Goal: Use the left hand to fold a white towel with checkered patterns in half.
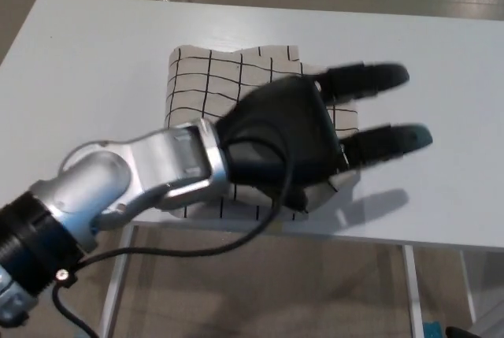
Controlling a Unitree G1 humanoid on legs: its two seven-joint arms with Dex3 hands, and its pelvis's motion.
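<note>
A white towel with a black checkered grid [206, 86] lies on the white table [441, 78], near its front edge. Its upper left part shows; the rest is hidden behind my left hand. My left hand [307, 133] hovers over the towel's right half, open, with two fingers [370, 78] stretched out to the right past the towel's edge. Nothing is held between them. A shadow of the fingers falls on the table below. My right hand does not show.
The table's front edge [378, 237] runs just below the towel, with a metal leg [409, 283] and the floor under it. Bare white tabletop extends to the left and right of the towel.
</note>
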